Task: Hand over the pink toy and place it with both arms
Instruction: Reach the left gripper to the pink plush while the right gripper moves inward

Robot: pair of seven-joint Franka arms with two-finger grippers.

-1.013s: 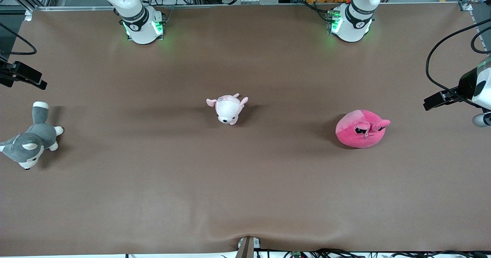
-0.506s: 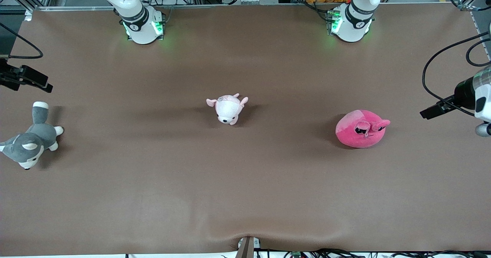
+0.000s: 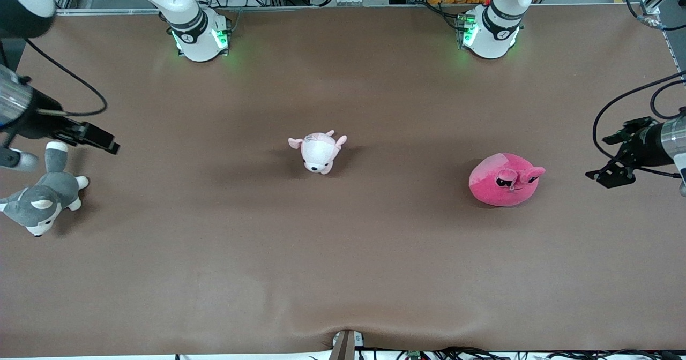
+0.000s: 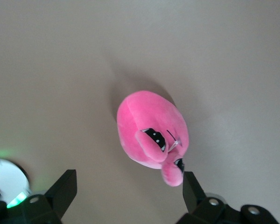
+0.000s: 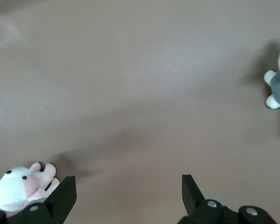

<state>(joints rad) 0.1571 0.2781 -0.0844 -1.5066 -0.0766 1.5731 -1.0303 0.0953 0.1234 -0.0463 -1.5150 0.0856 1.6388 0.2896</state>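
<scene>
The pink toy (image 3: 504,180), a hot-pink round plush with black eye marks, lies on the brown table toward the left arm's end. It also shows in the left wrist view (image 4: 151,133). My left gripper (image 3: 605,159) hovers open and empty beside the toy, on the side of the table's end edge; in its wrist view (image 4: 129,179) one ear flap lies close to one finger. My right gripper (image 3: 110,145) hovers open and empty at the right arm's end, next to the husky's tail; its wrist view (image 5: 128,184) shows bare table between the fingers.
A pale pink-and-white puppy plush (image 3: 319,152) lies at the table's middle and shows in the right wrist view (image 5: 21,189). A grey-and-white husky plush (image 3: 40,199) lies at the right arm's end. Cables hang from both wrists.
Both grippers have come in from the table's ends toward the middle. The left one has turned and neared the pink toy. The toys have not moved.
</scene>
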